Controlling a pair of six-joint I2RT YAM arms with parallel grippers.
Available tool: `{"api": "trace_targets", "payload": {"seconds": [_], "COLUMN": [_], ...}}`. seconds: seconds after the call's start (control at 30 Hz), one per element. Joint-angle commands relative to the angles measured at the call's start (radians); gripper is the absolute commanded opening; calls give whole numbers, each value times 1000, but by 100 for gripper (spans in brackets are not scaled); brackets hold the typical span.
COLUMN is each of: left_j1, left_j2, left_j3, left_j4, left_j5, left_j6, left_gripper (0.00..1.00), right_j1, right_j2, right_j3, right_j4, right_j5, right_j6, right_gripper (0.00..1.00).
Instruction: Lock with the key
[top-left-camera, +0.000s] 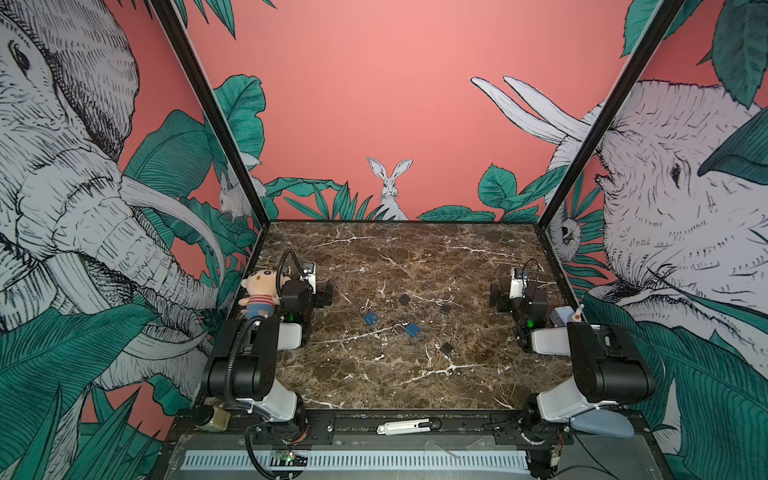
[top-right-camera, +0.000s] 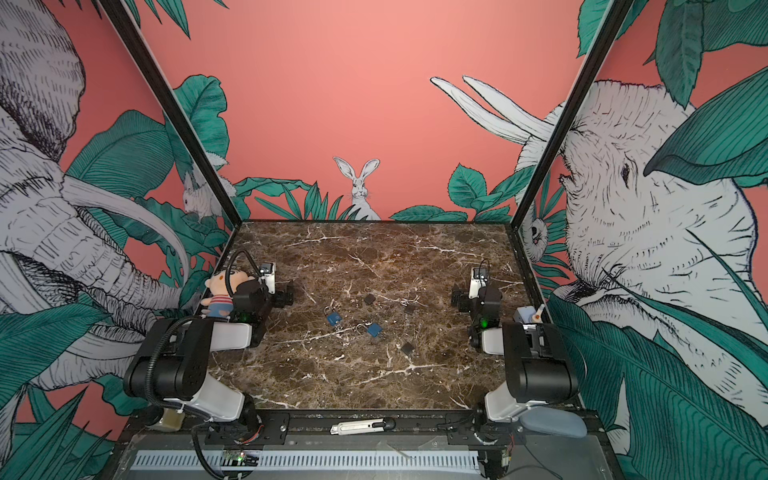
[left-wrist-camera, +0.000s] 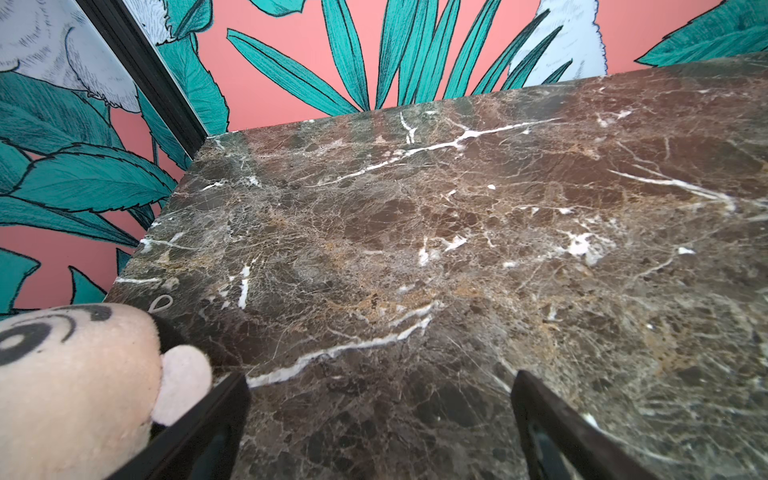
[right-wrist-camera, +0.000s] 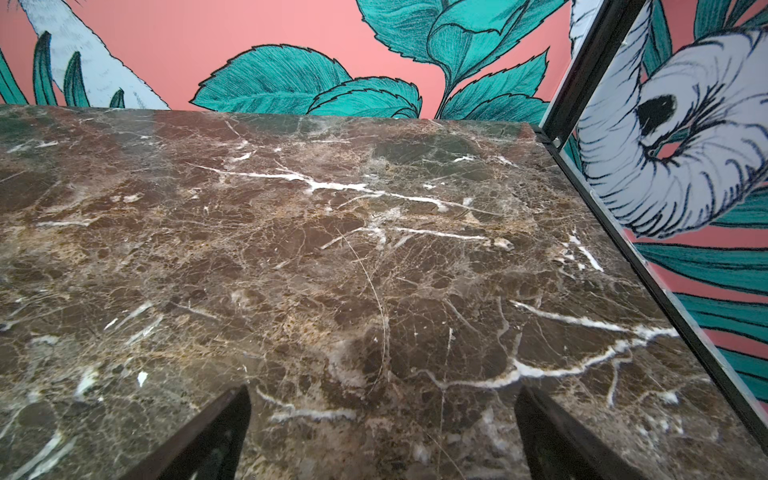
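Left gripper (left-wrist-camera: 382, 378) & right gripper (right-wrist-camera: 382, 390) both apart, empty; sq. blue padlocks (top-left-camera: 370, 318) (top-left-camera: 412, 329) on veined marble table (top-left-camera: 374, 374).

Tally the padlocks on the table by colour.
Blue padlocks: 2
Dark padlocks: 0
Total: 2

This looks like a robot test cell in a lab. A marble-patterned tabletop (top-left-camera: 399, 374) is closed in by printed jungle panels (top-left-camera: 62, 187) on a black frame (top-left-camera: 209, 106). The left arm (top-left-camera: 245, 365) and the right arm (top-left-camera: 602, 365) are bolted to a front rail (top-left-camera: 357, 426).
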Motion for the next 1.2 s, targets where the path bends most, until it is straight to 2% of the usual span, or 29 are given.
{"api": "trace_targets", "payload": {"seconds": [0.0,0.23,0.37,0.43,0.53,0.63,0.87,1.0,1.17], "left_j1": [5,5,5,6,4,2,-29,-42,-77], "left_j2": [-4,-3,-8,-62,-135,-210,-344,-389,-446], "left_j3": [-12,-12,-9,29,83,86,212,268,304], "left_j4": [18,18,35,-95,-246,-299,-576,-727,-838], "left_j5": [5,5,-19,-35,-45,-91,-71,-54,8], "left_j6": [3,4,1,-8,-9,-39,-199,-263,-330], "left_gripper": [99,99,87,82,72,70,63,58,58], "right_j1": [0,0,1,10,32,57,225,385,464], "right_j2": [7,7,3,-40,-151,-237,-322,-306,-226], "right_j3": [12,15,10,5,63,150,283,325,363], "right_j4": [15,13,19,0,-214,-467,-807,-923,-962], "right_j5": [-2,4,5,36,97,125,176,169,61], "right_j6": [-3,-6,-4,-4,2,52,84,118,168], "right_gripper": [99,99,98,95,90,84,75,68,66]}}
